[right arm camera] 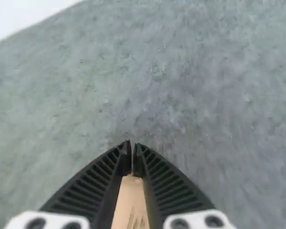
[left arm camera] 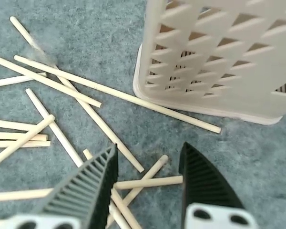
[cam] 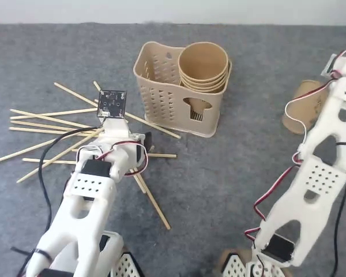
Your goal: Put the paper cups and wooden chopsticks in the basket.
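Observation:
A beige slotted basket [cam: 161, 86] stands at the back centre with a stack of paper cups [cam: 203, 64] inside it. Several wooden chopsticks [cam: 52, 124] lie scattered on the carpet to its left. My left gripper [left arm camera: 150, 152] hangs open just above some crossed chopsticks [left arm camera: 148, 181], close to the basket's wall [left arm camera: 219, 62]. Another paper cup [cam: 303, 107] lies on its side at the right, beside the right arm [cam: 328, 144]. My right gripper [right arm camera: 131, 147] is shut on nothing, with a tan strip of that cup's wall [right arm camera: 131, 200] showing behind its fingertips.
Grey carpet [cam: 219, 173] covers the table. One long chopstick [left arm camera: 119, 93] runs right up to the basket's foot. More sticks [cam: 153, 199] lie under and in front of the left arm [cam: 92, 196].

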